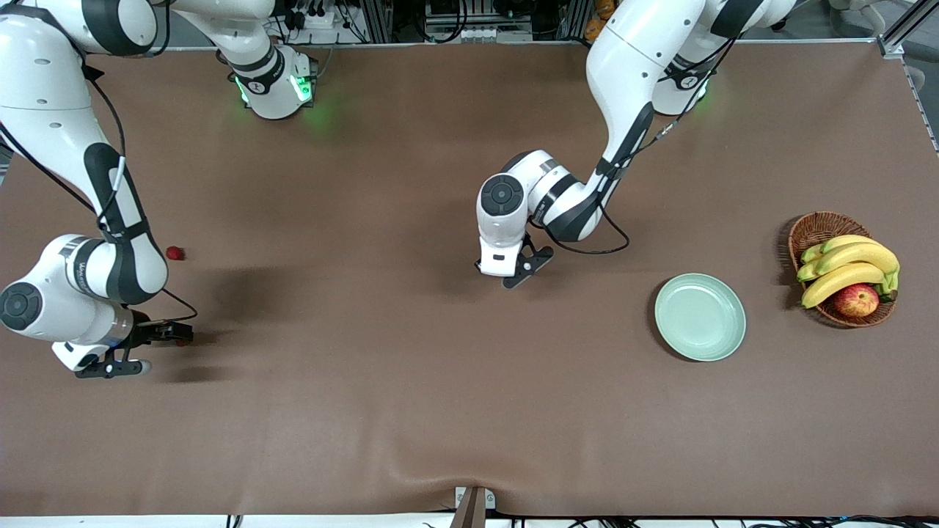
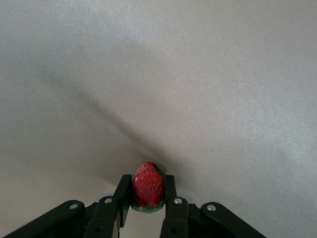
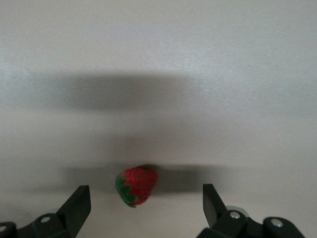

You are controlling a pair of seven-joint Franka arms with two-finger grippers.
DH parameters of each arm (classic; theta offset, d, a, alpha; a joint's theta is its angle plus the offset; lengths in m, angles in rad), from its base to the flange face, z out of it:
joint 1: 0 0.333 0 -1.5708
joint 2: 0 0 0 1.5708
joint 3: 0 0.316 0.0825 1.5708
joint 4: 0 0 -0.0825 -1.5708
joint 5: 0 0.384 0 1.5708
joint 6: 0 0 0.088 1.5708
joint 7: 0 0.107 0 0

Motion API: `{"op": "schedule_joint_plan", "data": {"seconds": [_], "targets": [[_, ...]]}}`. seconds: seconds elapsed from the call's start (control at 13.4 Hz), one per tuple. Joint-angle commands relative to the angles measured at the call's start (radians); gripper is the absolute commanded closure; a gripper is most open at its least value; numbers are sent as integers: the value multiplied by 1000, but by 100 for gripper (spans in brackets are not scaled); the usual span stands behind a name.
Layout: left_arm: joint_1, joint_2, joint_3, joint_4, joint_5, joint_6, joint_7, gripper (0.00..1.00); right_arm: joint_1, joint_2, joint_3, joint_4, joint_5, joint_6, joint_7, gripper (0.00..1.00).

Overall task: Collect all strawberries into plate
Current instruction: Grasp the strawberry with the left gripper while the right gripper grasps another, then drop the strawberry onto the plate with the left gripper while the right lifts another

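Red strawberry (image 2: 147, 187) clamped in left gripper (image 2: 146, 204), green top half hidden; right gripper (image 3: 146, 201) spread wide.

Red strawberries (image 2: 147, 187), mint-green plate (image 1: 700, 317), brown table (image 1: 367, 183).

Brown table (image 1: 411, 411): plate (image 1: 700, 317), basket (image 1: 813, 229), strawberry (image 1: 174, 253).
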Motion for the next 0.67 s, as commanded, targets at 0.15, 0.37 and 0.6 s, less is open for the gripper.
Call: {"op": "schedule_joint_plan", "data": {"seconds": [0.15,0.37,0.6], "targets": [[119,-115,0,3,18,-64,16,100,5,20,5,18,11,-12,28,0],[228,-196,3,7,18,-186,257,100,6,30,5,18,11,-8,34,0],[401,-240,-12,6,2,-233,539,100,9,31,5,19,10,-5,32,0]]}}
